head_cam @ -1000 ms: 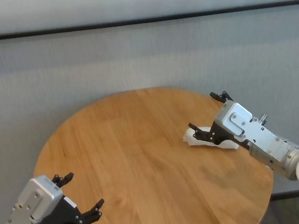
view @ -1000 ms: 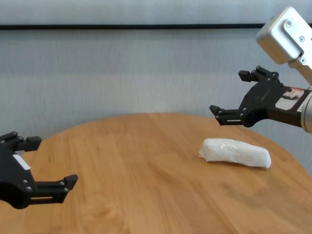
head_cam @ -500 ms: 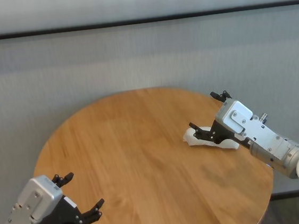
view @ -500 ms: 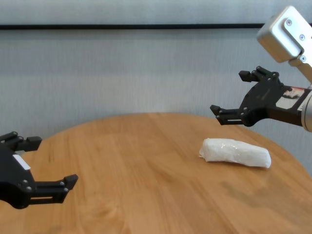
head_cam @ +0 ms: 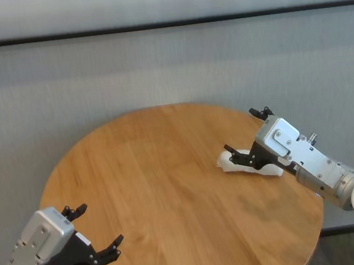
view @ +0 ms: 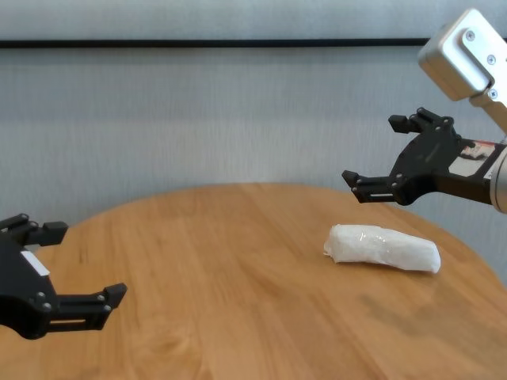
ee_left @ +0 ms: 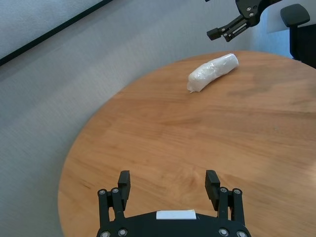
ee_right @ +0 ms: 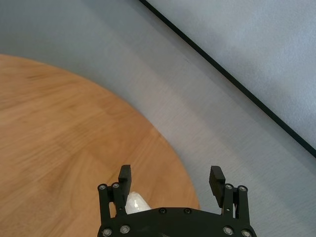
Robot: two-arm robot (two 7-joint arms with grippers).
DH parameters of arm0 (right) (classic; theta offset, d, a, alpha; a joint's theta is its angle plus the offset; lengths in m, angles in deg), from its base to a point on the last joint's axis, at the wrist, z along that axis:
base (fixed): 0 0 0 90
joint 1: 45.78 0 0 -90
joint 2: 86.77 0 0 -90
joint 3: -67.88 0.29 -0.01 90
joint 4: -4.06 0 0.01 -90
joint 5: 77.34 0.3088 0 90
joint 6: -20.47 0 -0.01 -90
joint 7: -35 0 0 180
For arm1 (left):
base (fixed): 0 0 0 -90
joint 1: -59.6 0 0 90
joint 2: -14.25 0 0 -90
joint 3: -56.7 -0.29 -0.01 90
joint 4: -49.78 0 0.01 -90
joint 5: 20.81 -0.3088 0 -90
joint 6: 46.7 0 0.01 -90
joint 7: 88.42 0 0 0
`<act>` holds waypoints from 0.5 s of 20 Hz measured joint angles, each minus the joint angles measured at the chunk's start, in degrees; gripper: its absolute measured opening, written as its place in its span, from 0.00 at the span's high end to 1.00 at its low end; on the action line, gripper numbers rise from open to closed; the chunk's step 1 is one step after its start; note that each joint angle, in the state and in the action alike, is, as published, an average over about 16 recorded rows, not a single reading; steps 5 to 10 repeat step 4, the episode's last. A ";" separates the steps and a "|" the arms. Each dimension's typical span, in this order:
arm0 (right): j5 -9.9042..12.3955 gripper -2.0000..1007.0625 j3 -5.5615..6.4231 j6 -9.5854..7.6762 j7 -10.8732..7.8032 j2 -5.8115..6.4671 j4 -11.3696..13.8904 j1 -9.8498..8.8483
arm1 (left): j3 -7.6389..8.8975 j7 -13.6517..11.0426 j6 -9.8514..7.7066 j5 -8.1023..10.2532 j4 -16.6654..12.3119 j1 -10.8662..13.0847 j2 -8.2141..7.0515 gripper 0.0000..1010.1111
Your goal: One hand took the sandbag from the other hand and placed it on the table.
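stillness marks the lower left of the chest view, where the left end effector [view: 55, 273] hangs just over the near edge of the surface [view: 238, 301] with its fingers spread wide and nothing between them, exactly as it sat a second ago; i judge it parked and out of the job. moving right, bare wood runs across the middle of the frame to the sandbag [view: 384, 246], which lies flat on the right side of the surface, touched by nothing and in the same spot as in the earlier frames. at the upper right, the right end effector [view: 396, 154] hovers above and slightly behind the sandbag, fingers wide apart and empty. compared with a second ago it has crept very slightly, the head view showing it a touch farther toward the right edge of the frame, while the bag has not stirred. i read that as the release being done and the arm beginning to back away, so the placing looks essentially complete.
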 joint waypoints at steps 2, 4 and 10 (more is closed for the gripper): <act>0.01 0.00 0.00 -0.02 -0.02 0.00 -0.01 0.01 | 0.00 0.00 0.00 0.00 0.00 0.00 0.00 0.01; 0.02 0.00 0.01 -0.03 -0.03 0.01 -0.01 0.02 | 0.00 0.00 0.00 0.00 0.00 0.00 0.00 0.01; 0.02 0.00 0.01 -0.03 -0.03 0.01 -0.01 0.02 | 0.00 0.00 0.00 0.00 0.00 0.00 0.00 0.01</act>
